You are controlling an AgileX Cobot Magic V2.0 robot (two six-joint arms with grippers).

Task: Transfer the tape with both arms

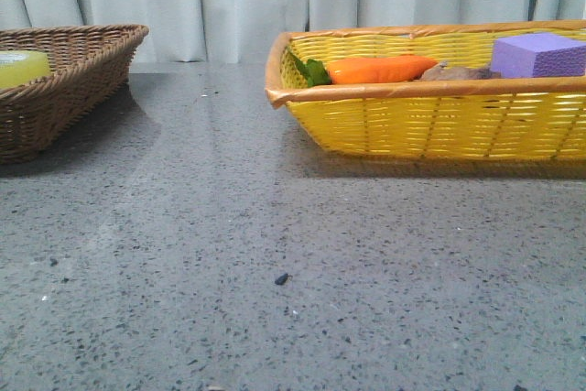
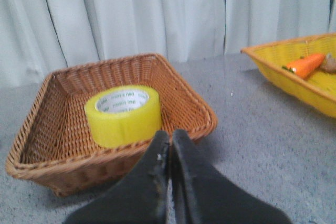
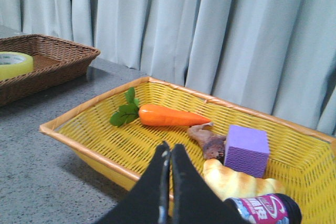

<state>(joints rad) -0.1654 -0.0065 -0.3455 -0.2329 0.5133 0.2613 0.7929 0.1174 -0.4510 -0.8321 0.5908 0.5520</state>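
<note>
Both grippers are empty with their fingers pressed together: the left gripper [image 2: 169, 142] hangs just short of the brown wicker basket [image 2: 47, 145], and the right gripper [image 3: 168, 153] hovers over the near rim of the yellow basket [image 3: 89, 153]. Between those two sits all the work, none of it begun as far as the views show. The tape [image 2: 124, 115], a wide yellow-green roll with a white core and green lettering, lies flat on the floor of the brown basket, untouched; picking it up, handing it across and setting it down all remain. The left fingers would have to part before they could take the roll (the basket's near wall stands between them and it, so I judge an approach from above easier). The yellow basket already holds a toy carrot [image 3: 170, 115], a purple block [image 3: 247, 149], a brownish piece, a bread-like toy [image 3: 239, 182] and a bottle [image 3: 262, 208], leaving its bare mesh near the carrot's leaves as the likeliest landing spot. The speckled grey tabletop [image 1: 293, 263] separates the baskets.
</note>
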